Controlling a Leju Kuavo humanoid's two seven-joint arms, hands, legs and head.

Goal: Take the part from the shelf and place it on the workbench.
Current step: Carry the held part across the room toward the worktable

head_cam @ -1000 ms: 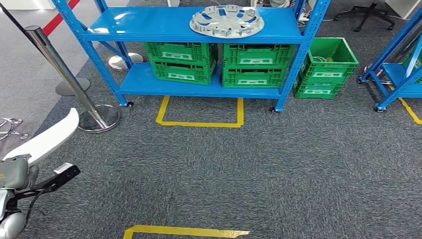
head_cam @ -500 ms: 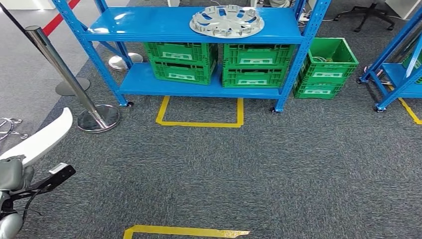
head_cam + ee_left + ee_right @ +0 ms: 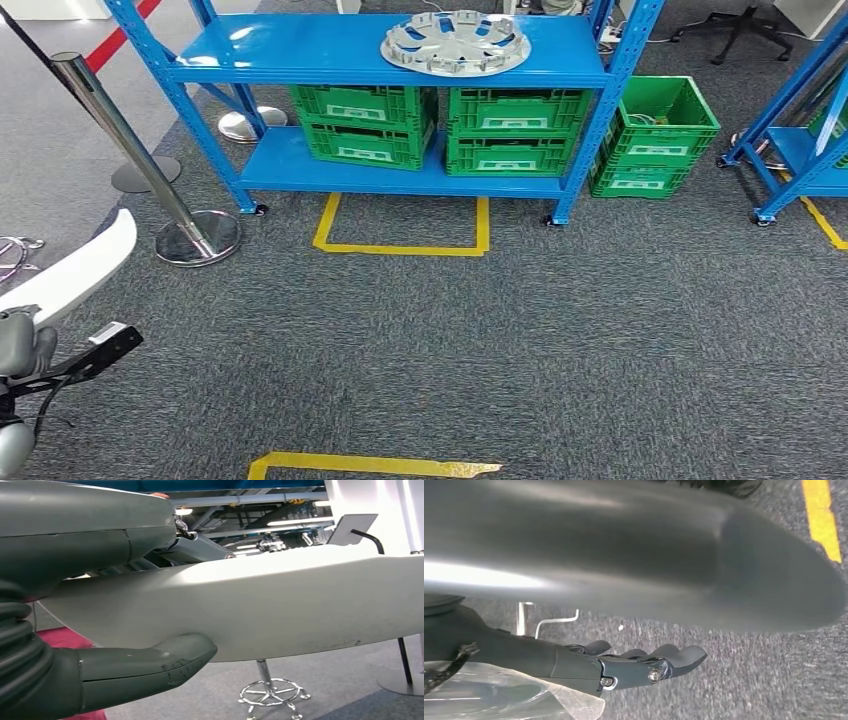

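Note:
A long white curved part (image 3: 72,270) comes in at the lower left of the head view, and my left hand (image 3: 18,348) holds it at its near end. In the left wrist view the white part (image 3: 300,600) lies across the picture, with my left hand's (image 3: 90,545) fingers over it and the grey thumb (image 3: 150,665) under it. My right hand (image 3: 634,665) hangs over the grey carpet with its dark fingers stretched out and nothing in them. A broad blurred grey shape crosses that view above the fingers.
A blue shelf (image 3: 300,50) stands ahead with a silver hubcap (image 3: 455,42) on top and green crates (image 3: 365,122) below. Another green crate (image 3: 655,135) sits to its right. A steel stanchion (image 3: 130,150) stands at the left. Yellow tape (image 3: 400,245) marks the carpet.
My left arm has drawn back toward the lower left with the white part, so less of the part shows. The shelf and floor have not shifted.

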